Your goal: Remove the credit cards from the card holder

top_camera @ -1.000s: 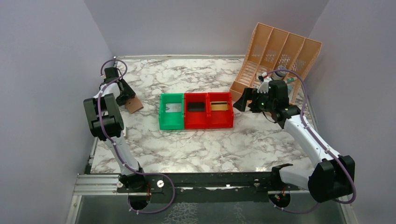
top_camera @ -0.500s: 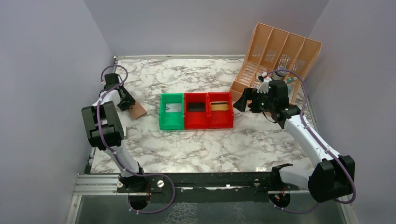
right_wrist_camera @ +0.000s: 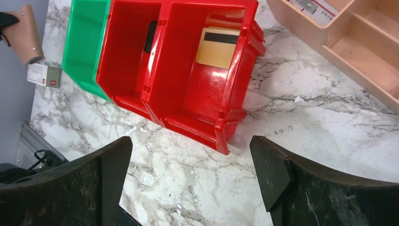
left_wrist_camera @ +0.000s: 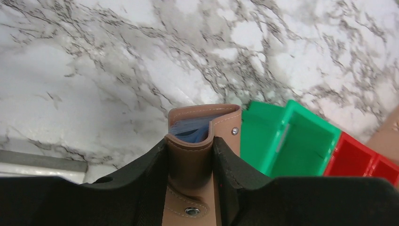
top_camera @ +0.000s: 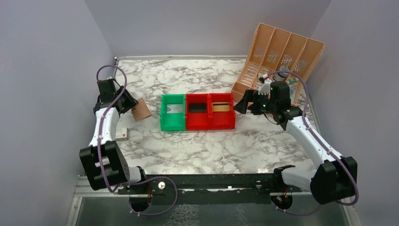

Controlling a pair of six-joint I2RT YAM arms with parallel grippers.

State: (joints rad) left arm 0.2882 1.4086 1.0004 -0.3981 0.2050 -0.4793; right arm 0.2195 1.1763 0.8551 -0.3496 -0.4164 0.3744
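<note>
Left gripper (left_wrist_camera: 190, 147) clamps the card holder (left_wrist_camera: 205, 120); right gripper (right_wrist_camera: 190, 162) gapes wide, arm outstretched.

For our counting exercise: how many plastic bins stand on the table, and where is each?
3. The green bin sits leftmost, the middle red bin beside it, the right red bin at the other end, all in one row. None appears hidden.

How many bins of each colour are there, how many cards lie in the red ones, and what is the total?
Green bin: 1
Red bins: 2, the middle red bin and the right red bin
Cards in the red bins: 2, a yellow-gold card and a dark card
Total: 5
</note>
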